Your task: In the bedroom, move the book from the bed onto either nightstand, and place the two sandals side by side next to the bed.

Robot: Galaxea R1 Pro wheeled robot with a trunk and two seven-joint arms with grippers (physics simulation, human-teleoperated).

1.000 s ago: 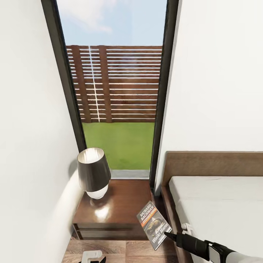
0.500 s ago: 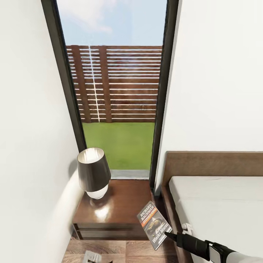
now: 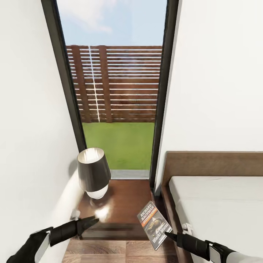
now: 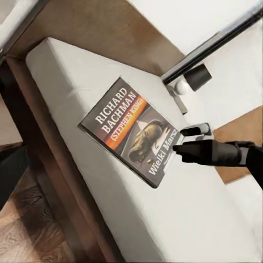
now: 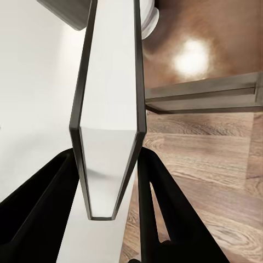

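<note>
The book [image 3: 153, 224], dark with "RICHARD BACHMAN" in white, hangs tilted in the air by the nightstand's [image 3: 122, 204] front right corner, beside the bed [image 3: 219, 208]. My right gripper [image 3: 166, 233] is shut on its lower edge. The left wrist view has the book [image 4: 131, 131] cover-on against the pale mattress [image 4: 71, 87], with the right gripper [image 4: 178, 149] pinching it. Looking along the right wrist, the book [image 5: 109, 109] stands edge-on between the black fingers [image 5: 49, 208]. My left gripper [image 3: 93, 220] is at the nightstand's front left corner, fingers spread wide open. The sandals are out of view.
A dark-shaded lamp [image 3: 93, 171] stands on the nightstand's left half. Behind it is a tall dark-framed window [image 3: 117, 91] showing fence and grass. White walls close in on both sides. Wood-plank floor [image 3: 120, 252] lies before the nightstand. The brown headboard [image 3: 212, 162] is at right.
My left arm has risen into the head view from the bottom edge and now reaches the nightstand's front left corner. The book and right gripper have barely moved.
</note>
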